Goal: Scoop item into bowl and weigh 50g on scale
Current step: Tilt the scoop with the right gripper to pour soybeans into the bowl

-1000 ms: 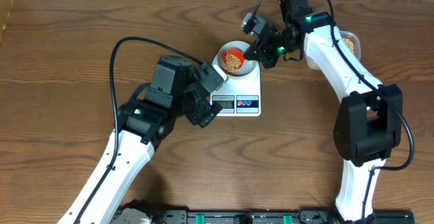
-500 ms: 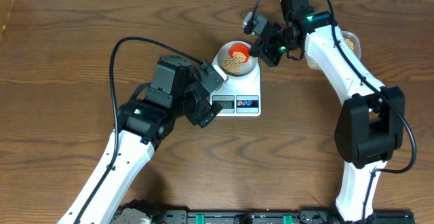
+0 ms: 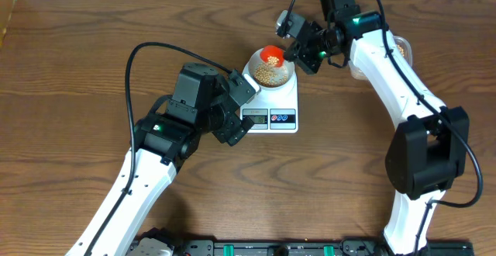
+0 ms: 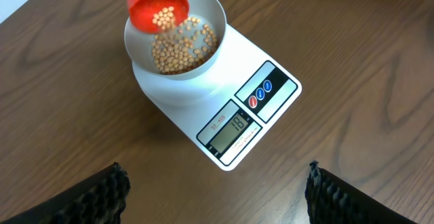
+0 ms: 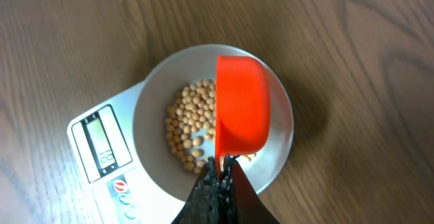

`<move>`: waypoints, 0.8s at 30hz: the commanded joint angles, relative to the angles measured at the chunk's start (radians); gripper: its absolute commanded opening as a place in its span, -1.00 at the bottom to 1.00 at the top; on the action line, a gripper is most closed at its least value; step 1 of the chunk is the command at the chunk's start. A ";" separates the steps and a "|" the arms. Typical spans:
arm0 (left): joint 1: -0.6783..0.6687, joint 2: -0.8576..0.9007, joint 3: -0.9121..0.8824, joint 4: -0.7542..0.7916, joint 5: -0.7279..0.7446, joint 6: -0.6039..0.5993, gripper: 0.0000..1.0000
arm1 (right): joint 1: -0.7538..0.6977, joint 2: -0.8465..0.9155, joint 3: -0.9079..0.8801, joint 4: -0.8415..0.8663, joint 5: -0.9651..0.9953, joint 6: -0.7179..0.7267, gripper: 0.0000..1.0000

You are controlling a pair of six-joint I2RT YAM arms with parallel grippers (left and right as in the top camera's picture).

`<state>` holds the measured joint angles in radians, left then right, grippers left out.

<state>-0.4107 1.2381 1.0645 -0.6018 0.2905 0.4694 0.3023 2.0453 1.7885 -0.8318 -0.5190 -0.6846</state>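
The white scale [image 3: 280,101] [image 4: 224,95] [image 5: 102,163] carries the white bowl [image 3: 256,58] [image 4: 210,13] [image 5: 278,149], which holds a layer of tan beans [image 3: 267,71] [image 4: 180,47] [image 5: 186,125]. My right gripper [image 3: 293,53] [image 5: 222,164] is shut on the handle of a red scoop [image 3: 271,53] [image 4: 157,7] [image 5: 242,105]. The scoop is tilted over the bowl's far side, and beans are spilling from it. My left gripper [image 3: 237,110] [image 4: 217,187] hovers wide open at the left side of the scale, holding nothing, its fingers [image 4: 102,197] well apart.
A clear tub [image 3: 399,50] of beans stands at the back right, partly behind my right arm. Bare wooden tabletop [image 3: 77,77] surrounds the scale. My left arm crosses the table's lower left, and my right arm runs down its right side.
The red scoop has lifted and shifted towards the bowl's far rim, tipping further, and more beans now lie in the bowl. My left arm has stayed still.
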 commanded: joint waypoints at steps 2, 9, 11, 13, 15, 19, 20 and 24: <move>0.002 -0.004 0.002 0.000 0.012 0.009 0.71 | 0.014 -0.041 -0.005 -0.002 -0.006 -0.013 -0.98; 0.002 -0.004 0.002 0.000 0.012 0.009 0.71 | 0.014 -0.045 -0.005 -0.022 0.027 -0.019 -0.98; 0.002 -0.004 0.002 0.000 0.012 0.009 0.71 | 0.014 -0.047 -0.005 -0.029 0.028 -0.032 -0.98; 0.002 -0.004 0.002 0.000 0.012 0.009 0.71 | 0.014 -0.050 -0.005 -0.035 0.030 -0.044 -0.98; 0.002 -0.004 0.002 0.000 0.012 0.009 0.71 | 0.014 -0.056 -0.005 -0.036 0.032 -0.051 -0.98; 0.002 -0.004 0.002 0.000 0.012 0.009 0.71 | 0.014 -0.068 -0.005 -0.035 0.031 -0.054 -0.98; 0.002 -0.004 0.002 0.000 0.012 0.009 0.72 | 0.014 -0.072 -0.005 -0.036 0.031 -0.054 -0.98; 0.002 -0.004 0.002 0.000 0.012 0.009 0.71 | 0.014 -0.082 -0.005 -0.036 0.030 -0.054 -0.98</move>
<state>-0.4107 1.2381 1.0645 -0.6018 0.2905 0.4694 0.3111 2.0045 1.7885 -0.8669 -0.4831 -0.7208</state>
